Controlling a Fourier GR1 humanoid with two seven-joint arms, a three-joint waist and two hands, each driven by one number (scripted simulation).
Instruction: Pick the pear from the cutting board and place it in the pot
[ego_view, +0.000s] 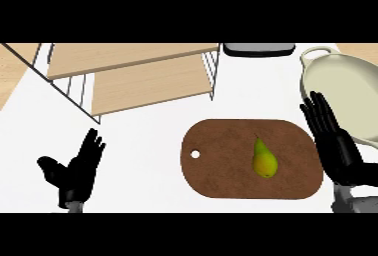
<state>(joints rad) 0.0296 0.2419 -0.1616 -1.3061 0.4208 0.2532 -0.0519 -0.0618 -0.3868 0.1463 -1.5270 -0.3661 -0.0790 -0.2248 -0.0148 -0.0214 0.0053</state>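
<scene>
A yellow-green pear lies on the brown cutting board, stem pointing away from me. The cream pot stands at the far right, partly cut off by the view's edge. My right hand is open, fingers straight, over the board's right edge, between the pear and the pot, a short way right of the pear. My left hand rests open at the lower left, fingers up, far from the board.
A wire rack with two wooden shelves stands at the back left. A dark flat object sits at the back edge. The white counter lies between the rack and the board.
</scene>
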